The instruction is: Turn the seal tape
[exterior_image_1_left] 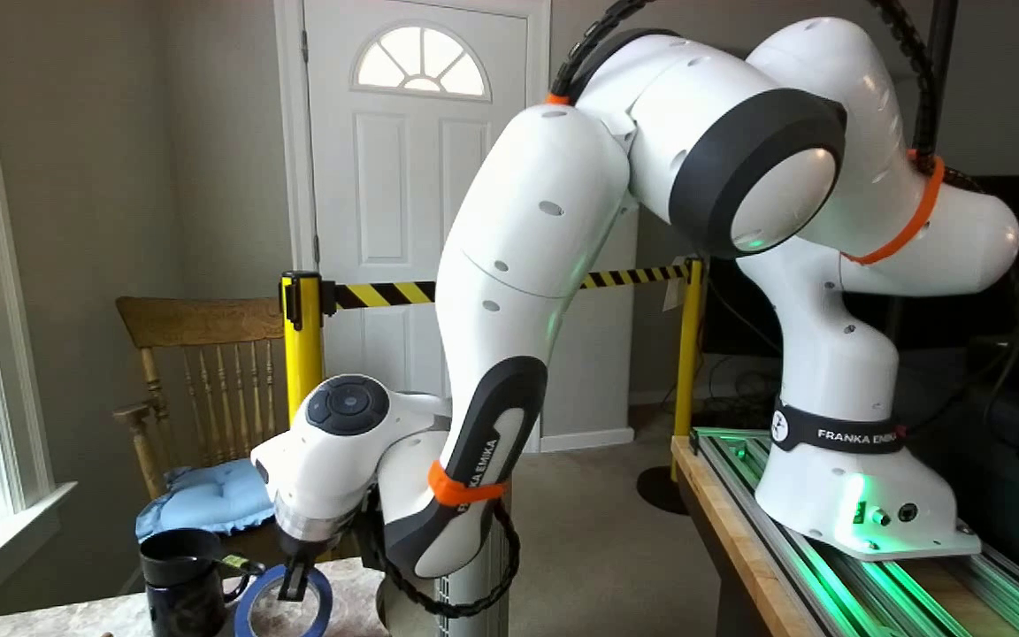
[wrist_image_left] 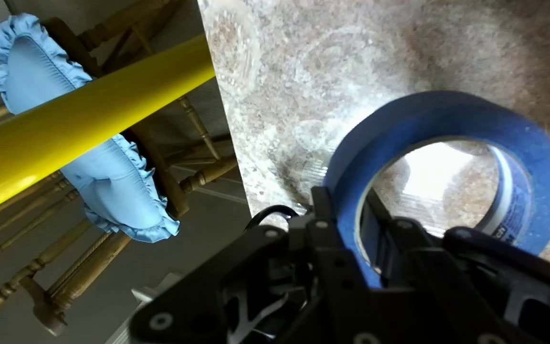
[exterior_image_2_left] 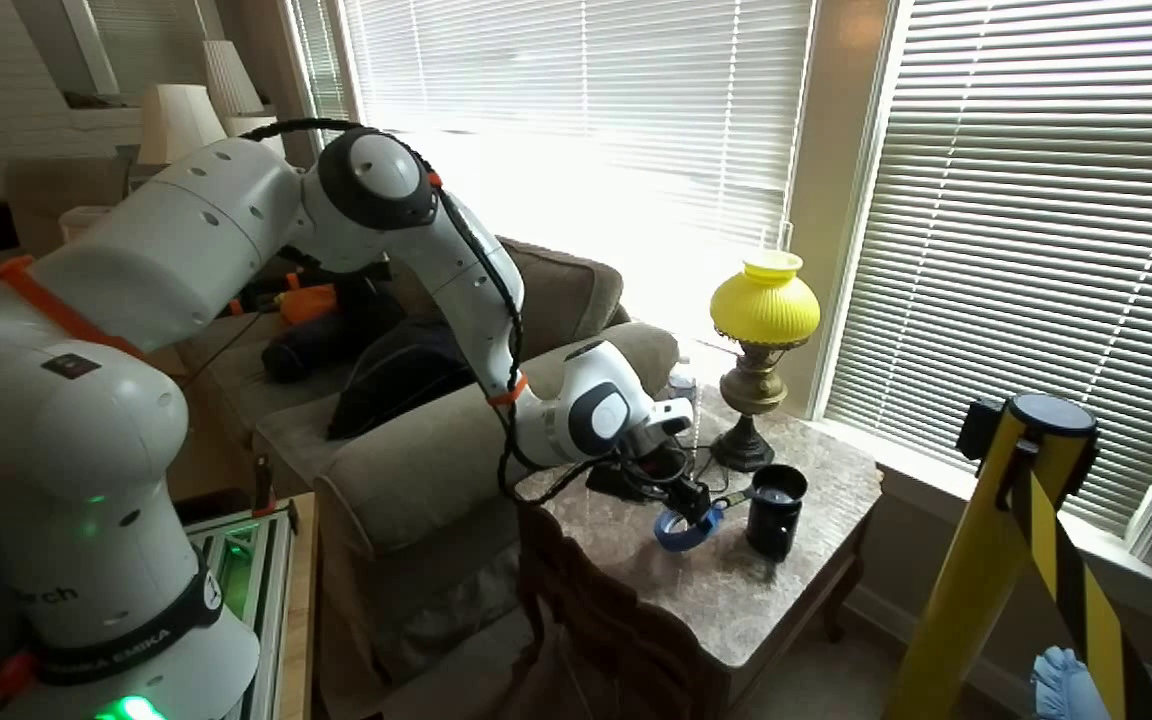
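The seal tape is a blue ring-shaped roll with a pale inner core. It also shows in both exterior views, tilted up at the marbled table. My gripper straddles the tape's wall, with one finger outside the ring and one inside its hole. The gripper also shows in both exterior views, pointing down at the tape. It appears shut on the tape's wall. The fingers hide part of the near side of the ring. I cannot tell whether the lower edge touches the table.
A black mug stands close beside the tape. A small yellow-green strip shows between mug and gripper. An oil lamp with yellow shade stands behind. A yellow post and a chair with blue cushion are beyond the table.
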